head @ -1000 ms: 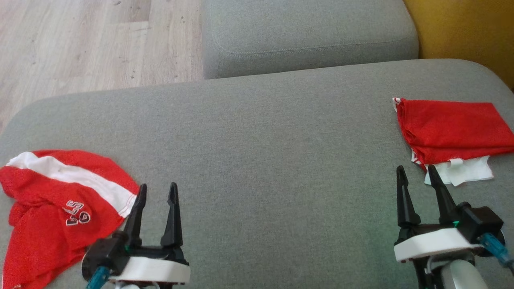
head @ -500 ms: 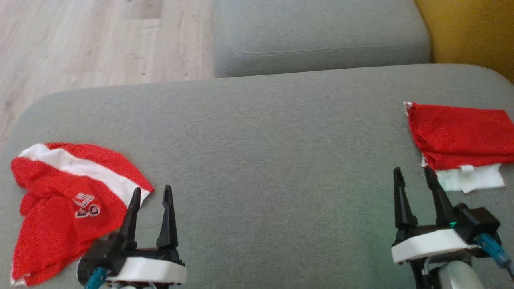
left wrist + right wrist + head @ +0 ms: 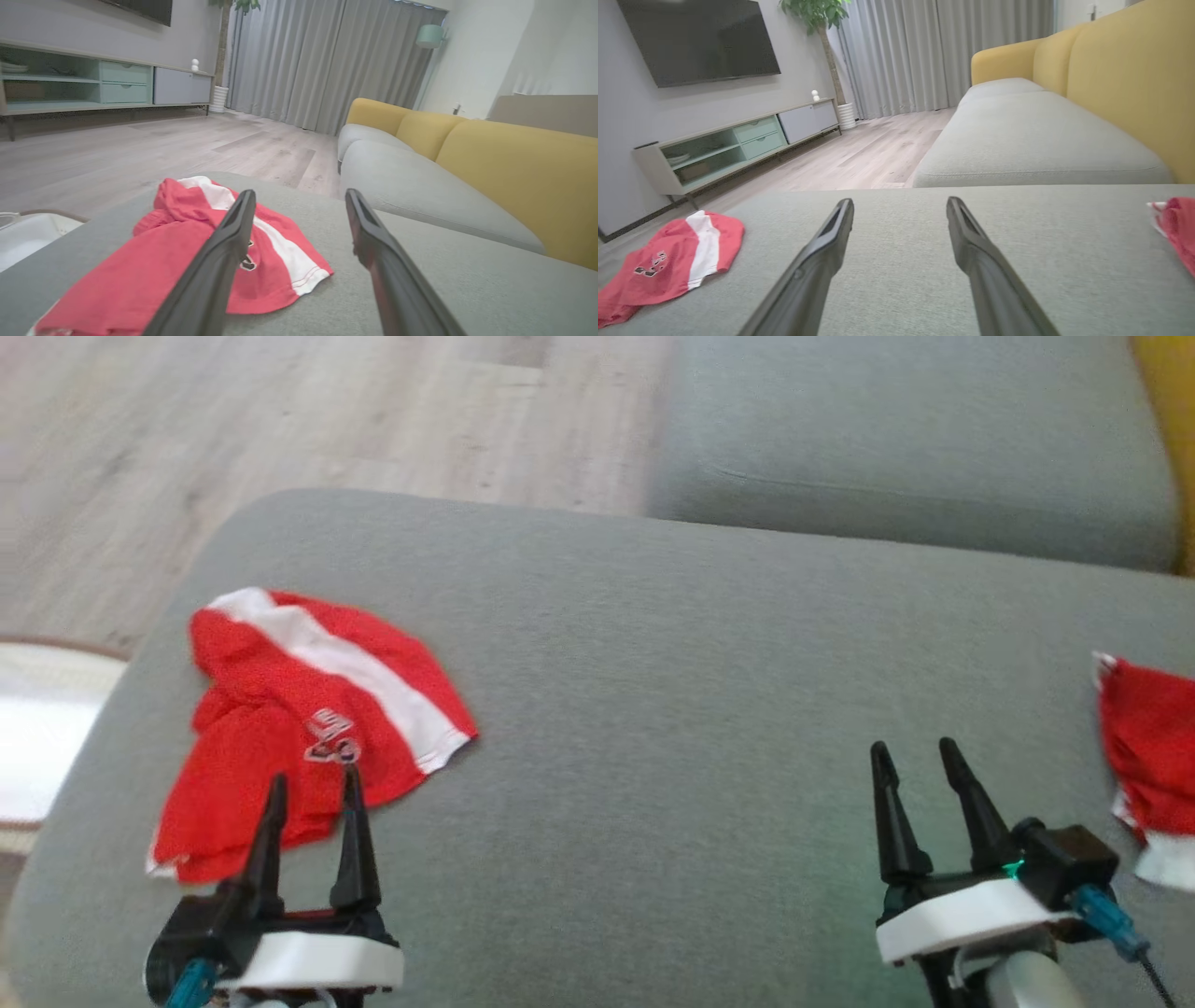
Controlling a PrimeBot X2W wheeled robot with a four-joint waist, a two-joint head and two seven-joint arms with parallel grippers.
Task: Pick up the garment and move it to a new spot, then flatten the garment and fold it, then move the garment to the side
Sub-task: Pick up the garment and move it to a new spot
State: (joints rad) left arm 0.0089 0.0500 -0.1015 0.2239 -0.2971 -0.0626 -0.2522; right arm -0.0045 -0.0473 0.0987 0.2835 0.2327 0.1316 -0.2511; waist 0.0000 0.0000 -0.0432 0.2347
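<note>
The grey seat (image 3: 672, 709) lies bare across its middle, a wide flat stretch between the crumpled red garment (image 3: 299, 709) at the left and the folded red cloth (image 3: 1148, 747) at the right edge. The left gripper (image 3: 314, 777), fingers spread, hangs at the garment's near edge. The right gripper (image 3: 913, 747), also spread, is over bare fabric. A second cushion (image 3: 906, 448) borders the far right.
</note>
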